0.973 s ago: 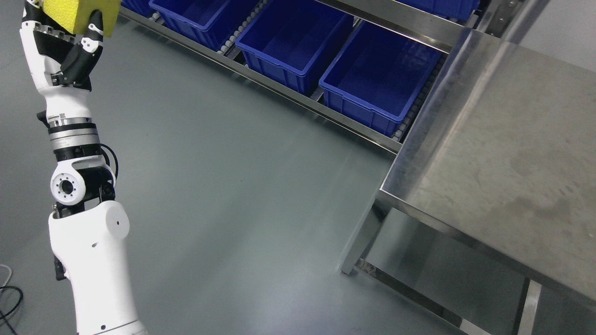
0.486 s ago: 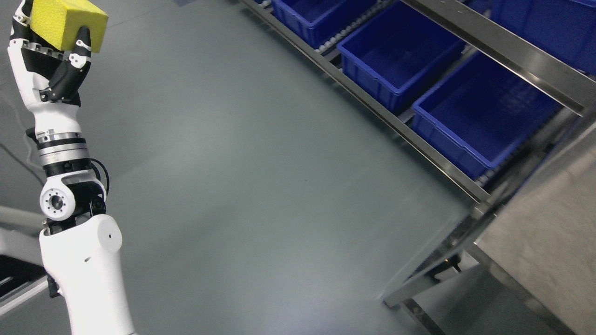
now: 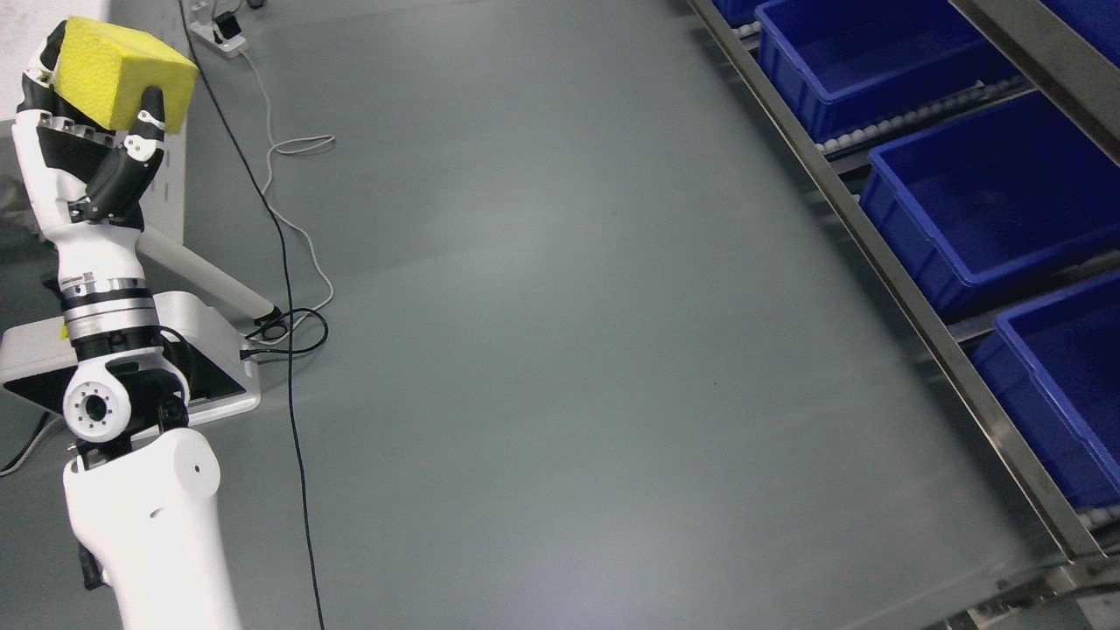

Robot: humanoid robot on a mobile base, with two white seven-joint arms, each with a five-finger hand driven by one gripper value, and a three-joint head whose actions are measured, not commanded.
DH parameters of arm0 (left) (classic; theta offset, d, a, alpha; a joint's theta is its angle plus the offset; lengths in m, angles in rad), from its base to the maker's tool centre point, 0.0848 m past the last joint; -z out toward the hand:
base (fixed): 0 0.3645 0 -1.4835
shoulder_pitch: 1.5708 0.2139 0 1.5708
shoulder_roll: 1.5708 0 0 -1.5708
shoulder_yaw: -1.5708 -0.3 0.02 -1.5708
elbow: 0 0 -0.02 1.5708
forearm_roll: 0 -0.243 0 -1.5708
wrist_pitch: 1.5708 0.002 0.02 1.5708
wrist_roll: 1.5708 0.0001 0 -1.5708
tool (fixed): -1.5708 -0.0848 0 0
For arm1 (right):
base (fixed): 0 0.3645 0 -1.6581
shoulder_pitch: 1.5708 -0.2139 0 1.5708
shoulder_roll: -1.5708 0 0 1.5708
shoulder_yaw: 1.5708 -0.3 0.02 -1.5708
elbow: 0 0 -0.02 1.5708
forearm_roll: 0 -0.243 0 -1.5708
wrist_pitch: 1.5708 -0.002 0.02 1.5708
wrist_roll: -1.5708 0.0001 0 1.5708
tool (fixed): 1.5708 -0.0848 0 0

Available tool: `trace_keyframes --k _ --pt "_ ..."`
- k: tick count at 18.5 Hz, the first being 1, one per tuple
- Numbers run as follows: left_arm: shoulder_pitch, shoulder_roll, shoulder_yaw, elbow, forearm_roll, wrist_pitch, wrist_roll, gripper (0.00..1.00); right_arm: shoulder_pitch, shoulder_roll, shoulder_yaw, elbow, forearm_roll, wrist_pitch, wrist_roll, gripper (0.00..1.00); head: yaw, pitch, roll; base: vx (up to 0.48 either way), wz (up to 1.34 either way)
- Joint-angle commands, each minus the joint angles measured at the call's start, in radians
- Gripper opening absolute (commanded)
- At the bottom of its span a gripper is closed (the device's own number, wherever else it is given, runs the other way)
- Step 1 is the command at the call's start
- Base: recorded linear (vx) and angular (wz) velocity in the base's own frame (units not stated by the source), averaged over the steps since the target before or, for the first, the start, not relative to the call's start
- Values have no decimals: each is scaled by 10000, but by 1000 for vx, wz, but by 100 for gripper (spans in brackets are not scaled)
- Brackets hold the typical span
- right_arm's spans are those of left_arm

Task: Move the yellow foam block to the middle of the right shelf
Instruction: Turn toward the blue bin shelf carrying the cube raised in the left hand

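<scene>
The yellow foam block (image 3: 118, 72) is held up at the upper left of the head view. My left hand (image 3: 92, 144) is shut on it from below, with its thumb and fingers curled up around the block's lower faces. The white left arm rises from the lower left edge. A steel shelf rack (image 3: 927, 324) runs along the right side, carrying blue bins (image 3: 980, 197) on roller rails. My right arm is out of view.
Black and white cables (image 3: 284, 262) trail across the grey floor at the left. A white machine base (image 3: 206, 337) sits behind my left arm. A power strip (image 3: 219, 33) lies at the top left. Open floor spans the middle.
The camera has swung left: the shelf rack and bins slid to the right edge and the steel table left the picture. The left hand still holds the block the same way.
</scene>
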Motion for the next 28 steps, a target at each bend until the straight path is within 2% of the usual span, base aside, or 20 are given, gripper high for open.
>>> trace_keyframes --k 1,11,28 --pt "80 165 626 -117 12 -69 -89 41 -14 -175 0 -174 0 -2 7 100 0 0 0 113 416" --pt "-165 165 610 -87 43 -39 -105 41 -14 -175 0 -174 0 -2 7 100 0 0 0 195 39" --pt "-257 282 703 -148 43 -100 -105 41 -14 -175 0 -174 0 -2 7 100 0 0 0 396 -376"
